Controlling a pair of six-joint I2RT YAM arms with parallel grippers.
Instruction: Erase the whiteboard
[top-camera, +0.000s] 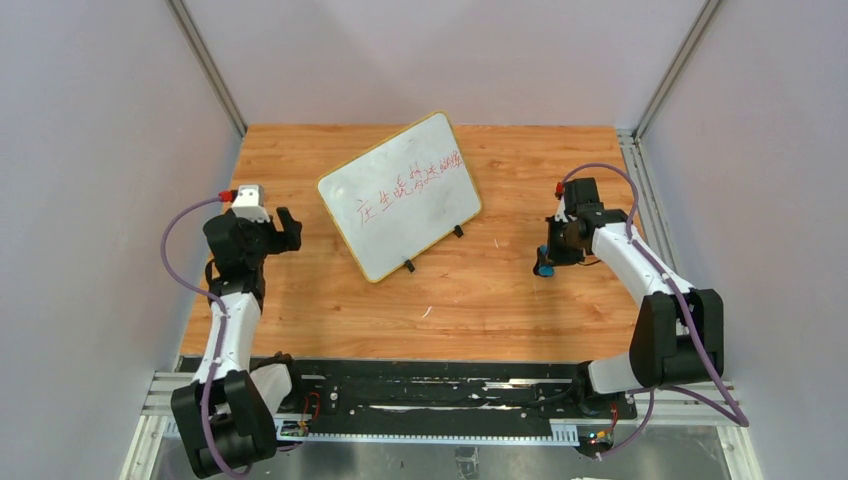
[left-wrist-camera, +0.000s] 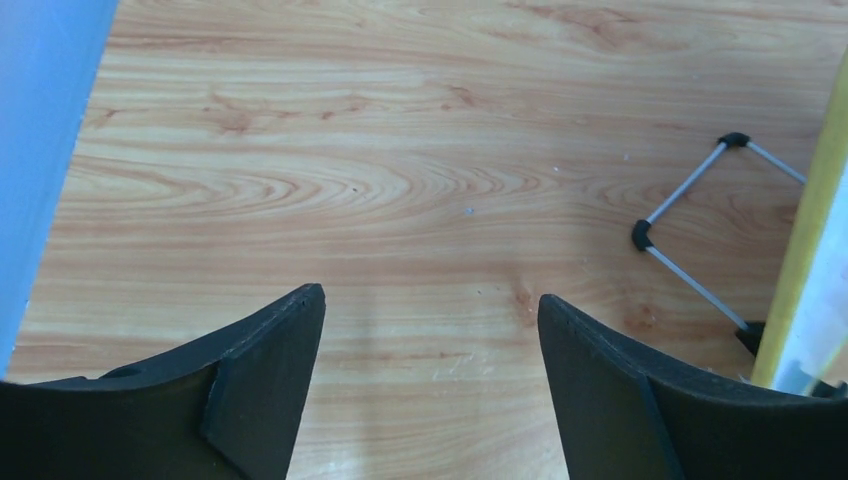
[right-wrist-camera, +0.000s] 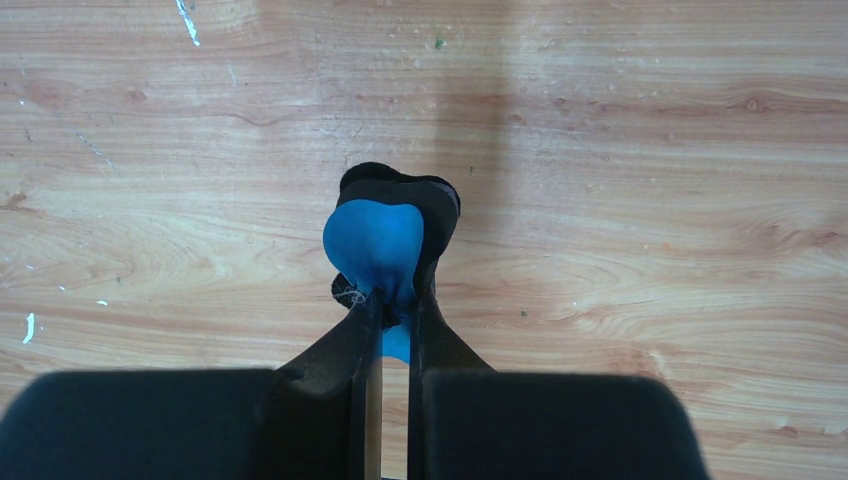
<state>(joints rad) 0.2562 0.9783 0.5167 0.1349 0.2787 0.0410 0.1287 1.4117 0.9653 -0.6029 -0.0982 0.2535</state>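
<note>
The whiteboard (top-camera: 400, 195) stands propped centrally, toward the far edge, red writing (top-camera: 405, 183) unwiped. My right gripper (right-wrist-camera: 388, 300) pinches the blue eraser (right-wrist-camera: 375, 245) near the right edge. My left gripper (left-wrist-camera: 430, 310) gapes wide, empty. I recommend flat, firm eraser contact, with the left bracing the board.

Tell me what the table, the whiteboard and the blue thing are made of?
The table looks like wood or wood-look laminate: orange-brown with grain lines. The whiteboard looks smooth and white with a yellow rim, maybe coated plastic or metal; I cannot tell which. The blue thing pinched in the right hand looks soft, like foam, because it bulges.
</note>
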